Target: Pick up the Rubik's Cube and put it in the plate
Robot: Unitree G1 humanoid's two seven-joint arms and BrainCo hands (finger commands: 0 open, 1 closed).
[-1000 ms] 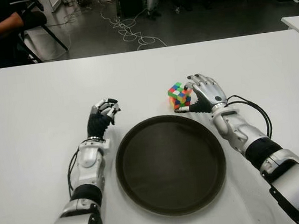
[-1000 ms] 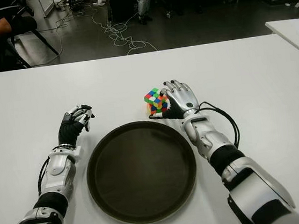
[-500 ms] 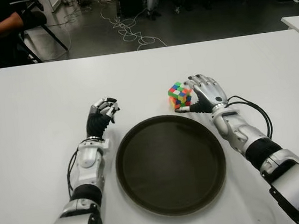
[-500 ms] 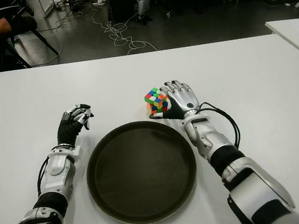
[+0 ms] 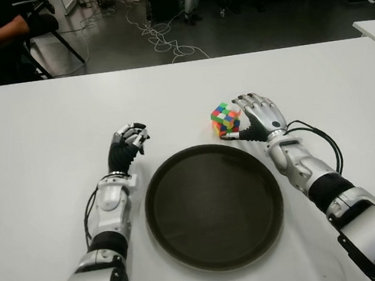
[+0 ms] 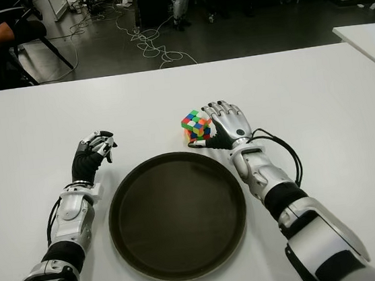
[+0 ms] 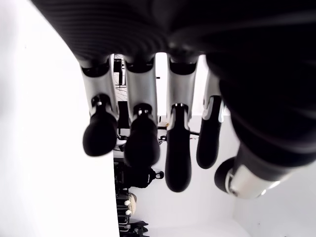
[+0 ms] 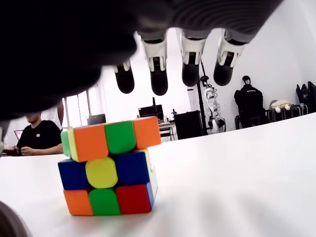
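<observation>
White desk (image 5: pixel 51 129) carries the Rubik's Cube (image 5: pixel 224 120) just beyond the plate (image 5: pixel 214 205); the right hand (image 5: pixel 258 117), fingers spread and empty beside the cube, must close next.

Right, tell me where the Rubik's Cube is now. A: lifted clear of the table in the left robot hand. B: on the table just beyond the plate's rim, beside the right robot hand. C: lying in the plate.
B: the Rubik's Cube sits on the white table past the plate, with the open right robot hand beside it, fingertips above it in the right wrist view.
</observation>
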